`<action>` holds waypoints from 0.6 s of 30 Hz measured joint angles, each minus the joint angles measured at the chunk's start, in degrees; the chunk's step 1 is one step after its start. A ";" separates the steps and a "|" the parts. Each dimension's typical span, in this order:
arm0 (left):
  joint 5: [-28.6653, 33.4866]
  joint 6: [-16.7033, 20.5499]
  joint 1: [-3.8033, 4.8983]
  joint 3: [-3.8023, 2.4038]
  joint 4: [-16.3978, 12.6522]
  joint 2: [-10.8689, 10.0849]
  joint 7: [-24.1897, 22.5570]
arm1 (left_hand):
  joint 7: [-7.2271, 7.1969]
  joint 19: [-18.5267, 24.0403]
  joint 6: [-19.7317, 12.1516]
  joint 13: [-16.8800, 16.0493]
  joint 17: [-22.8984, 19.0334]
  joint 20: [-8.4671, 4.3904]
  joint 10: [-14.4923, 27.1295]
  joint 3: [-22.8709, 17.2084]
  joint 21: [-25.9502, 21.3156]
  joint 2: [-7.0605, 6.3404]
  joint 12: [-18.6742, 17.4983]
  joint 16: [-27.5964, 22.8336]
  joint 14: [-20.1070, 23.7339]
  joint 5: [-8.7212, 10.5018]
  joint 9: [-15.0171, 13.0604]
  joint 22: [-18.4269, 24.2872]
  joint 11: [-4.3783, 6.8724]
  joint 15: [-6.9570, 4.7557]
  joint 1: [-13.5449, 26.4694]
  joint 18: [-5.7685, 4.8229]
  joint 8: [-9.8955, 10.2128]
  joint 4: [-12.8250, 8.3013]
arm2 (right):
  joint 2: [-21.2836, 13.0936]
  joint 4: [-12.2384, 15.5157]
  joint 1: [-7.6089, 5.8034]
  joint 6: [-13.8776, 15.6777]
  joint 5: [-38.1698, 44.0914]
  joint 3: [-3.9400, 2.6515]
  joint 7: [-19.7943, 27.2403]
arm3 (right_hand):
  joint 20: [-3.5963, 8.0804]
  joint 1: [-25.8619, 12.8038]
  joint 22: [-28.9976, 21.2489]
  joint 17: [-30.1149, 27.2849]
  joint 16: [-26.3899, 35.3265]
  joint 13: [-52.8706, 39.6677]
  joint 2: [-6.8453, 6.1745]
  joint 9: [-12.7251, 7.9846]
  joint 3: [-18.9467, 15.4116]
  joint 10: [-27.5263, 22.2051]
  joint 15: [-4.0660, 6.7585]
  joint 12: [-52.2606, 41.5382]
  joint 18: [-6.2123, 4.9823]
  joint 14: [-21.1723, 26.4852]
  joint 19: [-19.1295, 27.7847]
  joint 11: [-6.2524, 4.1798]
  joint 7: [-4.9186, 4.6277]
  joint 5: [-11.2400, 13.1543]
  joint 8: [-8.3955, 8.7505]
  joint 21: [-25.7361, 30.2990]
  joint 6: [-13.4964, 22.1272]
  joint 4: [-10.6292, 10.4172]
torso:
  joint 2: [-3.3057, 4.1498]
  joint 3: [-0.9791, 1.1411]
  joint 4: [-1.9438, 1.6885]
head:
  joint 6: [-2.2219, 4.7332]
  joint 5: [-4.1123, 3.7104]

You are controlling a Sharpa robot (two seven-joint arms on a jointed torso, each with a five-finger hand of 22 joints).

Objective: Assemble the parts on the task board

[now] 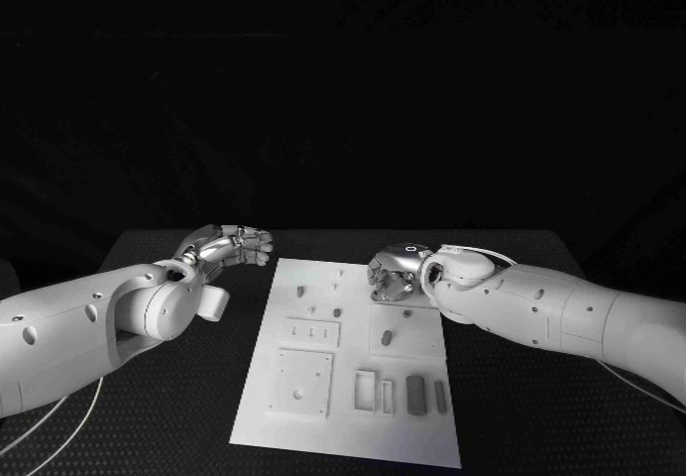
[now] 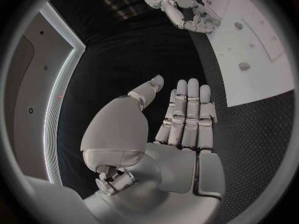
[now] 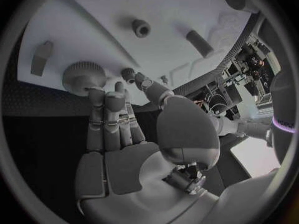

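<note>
Lying flat, white task board [image 1: 317, 397] (small grey parts [image 1: 416, 391])

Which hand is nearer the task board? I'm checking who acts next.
Right. The right hand hangs over the task board at its far right part, fingers near the grey parts. The left hand is off the board, beyond its far left corner, over the black table.
</note>
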State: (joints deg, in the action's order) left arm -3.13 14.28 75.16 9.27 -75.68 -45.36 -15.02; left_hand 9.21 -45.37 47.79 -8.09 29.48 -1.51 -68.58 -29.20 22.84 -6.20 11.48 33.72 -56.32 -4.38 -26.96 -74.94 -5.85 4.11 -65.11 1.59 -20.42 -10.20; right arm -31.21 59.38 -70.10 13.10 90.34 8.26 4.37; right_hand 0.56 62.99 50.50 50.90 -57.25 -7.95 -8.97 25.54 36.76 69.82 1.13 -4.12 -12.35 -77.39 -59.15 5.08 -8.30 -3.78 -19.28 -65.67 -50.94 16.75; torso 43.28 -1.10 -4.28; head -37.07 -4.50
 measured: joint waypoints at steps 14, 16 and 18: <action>0.00 -0.11 0.00 0.00 0.32 0.20 0.06 | 0.00 0.00 0.00 0.00 0.05 0.00 0.00 0.00 0.23 -0.14 0.00 0.00 0.01 0.00 0.00 0.01 0.00 -0.01 0.14 -0.29 0.00 0.00 | 0.01 0.34 -0.19 0.23 3.27 0.22 -0.75 | 0.19 0.00 0.19 -0.21 -0.66 -0.08 -0.32 0.00 0.66 -0.09 0.21 -0.15 0.02 0.21 -0.20 -0.09 0.21 0.00 0.00 -0.01 -0.61 0.01 | 0.99 -0.20 0.10 | -0.12 -0.16; 0.00 -0.14 0.00 0.00 0.32 0.21 0.07 | 0.00 0.00 0.00 -0.01 0.05 0.00 0.00 0.00 0.23 -0.14 0.00 0.00 0.01 0.00 0.00 0.01 0.00 -0.01 0.14 -0.29 0.00 0.00 | 0.04 0.41 -0.22 0.37 3.52 0.23 -0.81 | 0.18 -0.01 0.30 -0.27 -0.85 -0.14 -0.31 0.01 0.66 -0.08 0.22 -0.35 0.02 0.21 -0.20 -0.08 0.41 0.00 0.00 -0.01 -0.81 0.01 | 1.09 -0.21 0.12 | -0.13 -0.16; 0.00 -0.16 0.00 0.00 0.34 0.22 0.07 | 0.00 0.00 0.00 -0.01 0.05 0.00 0.00 0.00 0.23 -0.14 0.00 0.00 0.01 0.00 0.00 0.01 0.00 -0.01 0.14 -0.29 0.00 0.00 | 0.09 0.46 -0.26 0.54 3.74 0.23 -0.89 | 0.18 -0.01 0.37 -0.32 -1.01 -0.21 -0.31 0.05 0.81 0.36 0.26 -0.48 0.03 0.24 -0.20 -0.07 0.36 0.00 0.00 -0.11 -1.02 -0.15 | 1.19 -0.21 0.12 | -0.12 -0.17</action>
State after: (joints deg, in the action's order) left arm -3.12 14.12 75.15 9.27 -75.34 -45.14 -14.95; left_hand 9.20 -45.37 47.79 -8.09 29.53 -1.51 -68.59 -29.20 23.06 -6.34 11.49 33.72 -56.30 -4.38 -26.96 -74.93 -5.84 4.10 -64.97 1.29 -20.42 -10.20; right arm -31.12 59.83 -70.36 13.64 94.09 8.49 3.48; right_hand 0.74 62.98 50.86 50.58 -58.26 -8.15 -9.29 25.59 37.57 70.17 1.39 -4.60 -12.32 -77.15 -59.35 5.01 -7.93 -3.78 -19.28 -65.78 -51.96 16.60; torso 44.47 -1.32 -4.16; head -37.19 -4.67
